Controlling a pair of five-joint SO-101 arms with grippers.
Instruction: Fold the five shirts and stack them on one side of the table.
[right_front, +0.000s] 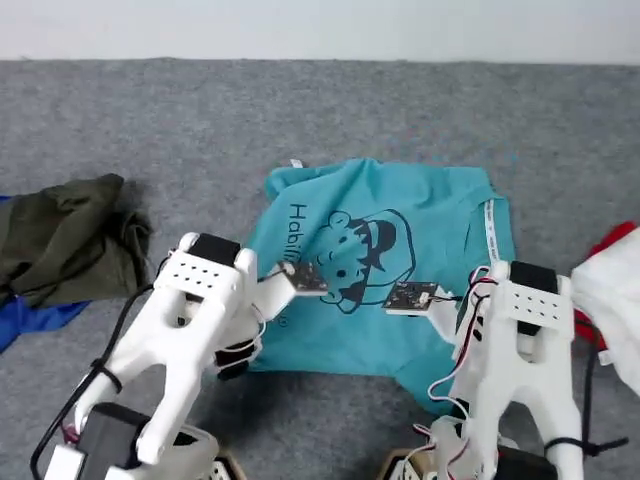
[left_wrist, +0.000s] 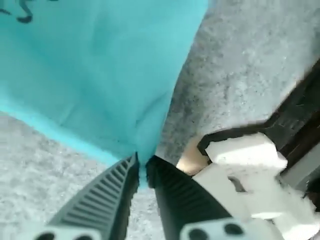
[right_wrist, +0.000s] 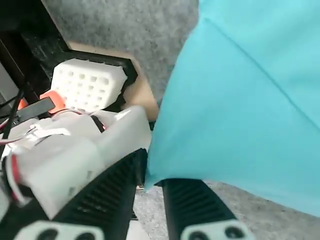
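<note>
Grey felt-like cloth covers the table (right_front: 200, 120), and a pale wall (right_front: 320, 28) runs along its far edge. At the left edge a crumpled olive shirt (right_front: 70, 235) lies in a heap, partly on top of a blue shirt (right_front: 30, 318) that pokes out beneath its near side.

Next to the right stands the white left arm (right_front: 190, 320), bent over the near left part of a teal shirt (right_front: 440, 215). The left tool (left_wrist: 142, 162) is nearly closed, its ribbed black fingers (left_wrist: 112, 185) pinching a bunched bit of the teal hem, with the cloth rising away from the grip in a soft fold above the grey table.

That teal shirt lies print side up in the middle of the table, well apart from both heaps, with its far part flat and its near edge gathered under the two arms.

Right of centre the right arm (right_front: 520, 330) leans over the shirt's near right part. The right tool (right_wrist: 152, 167) is narrowed on a teal corner, which sits between its fingers while the cloth spreads out beyond them.

At the right edge a white shirt (right_front: 615, 290) is bundled just beside the right arm, with a red shirt (right_front: 620, 237) showing at its far side.
</note>
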